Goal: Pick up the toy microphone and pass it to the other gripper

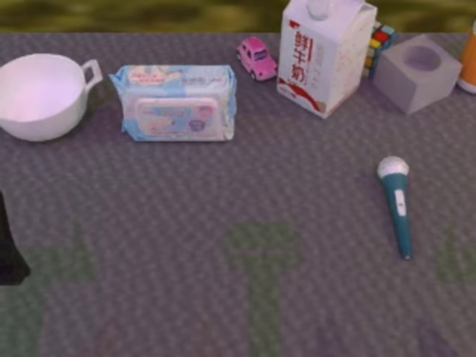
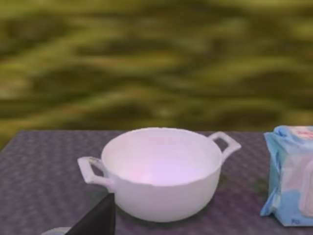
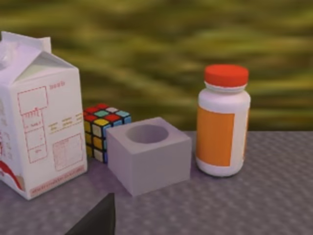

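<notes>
Fingers of neither gripper show well enough to tell whether they are open or closed. At the desk's (image 1: 223, 201) left edge, a dark piece of the left arm (image 1: 10, 249) sits low. Along the back stand a white two-handled bowl (image 1: 37, 95), a wet-wipes pack (image 1: 177, 102), a pink toy car (image 1: 256, 58), a milk carton (image 1: 325, 56), a colour cube (image 1: 380, 42), a grey block with a round hollow (image 1: 416, 73) and an orange-labelled bottle (image 3: 223, 122). Nearer, right of centre, the toy microphone (image 1: 397, 204) lies flat, white head toward the back, ungripped.
</notes>
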Controlling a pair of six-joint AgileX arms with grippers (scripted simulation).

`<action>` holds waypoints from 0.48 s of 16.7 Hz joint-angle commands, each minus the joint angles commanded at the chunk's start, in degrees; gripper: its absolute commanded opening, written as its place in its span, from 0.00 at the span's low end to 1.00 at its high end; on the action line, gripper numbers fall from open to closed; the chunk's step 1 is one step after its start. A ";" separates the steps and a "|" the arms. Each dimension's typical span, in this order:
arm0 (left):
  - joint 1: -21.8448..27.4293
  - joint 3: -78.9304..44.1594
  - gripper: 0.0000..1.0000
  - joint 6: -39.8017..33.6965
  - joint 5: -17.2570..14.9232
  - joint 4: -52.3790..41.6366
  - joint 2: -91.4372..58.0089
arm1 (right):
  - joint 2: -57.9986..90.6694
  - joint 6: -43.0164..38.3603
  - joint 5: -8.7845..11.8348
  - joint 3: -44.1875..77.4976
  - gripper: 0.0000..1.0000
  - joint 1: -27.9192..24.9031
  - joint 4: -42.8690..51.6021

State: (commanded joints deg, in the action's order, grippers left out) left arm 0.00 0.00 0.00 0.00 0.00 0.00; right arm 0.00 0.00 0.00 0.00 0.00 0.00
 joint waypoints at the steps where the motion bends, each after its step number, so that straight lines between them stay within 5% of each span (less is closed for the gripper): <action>1: 0.00 0.00 1.00 0.00 0.00 0.00 0.00 | 0.00 0.00 0.00 0.00 1.00 0.00 0.00; 8: 0.00 0.00 1.00 0.00 0.00 0.00 0.00 | 12.75 -3.27 -0.23 9.53 1.00 -3.28 8.58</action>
State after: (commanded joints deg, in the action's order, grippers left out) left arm 0.00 0.00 0.00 0.00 0.00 0.00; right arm 12.75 -3.27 -0.23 9.53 -3.28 8.58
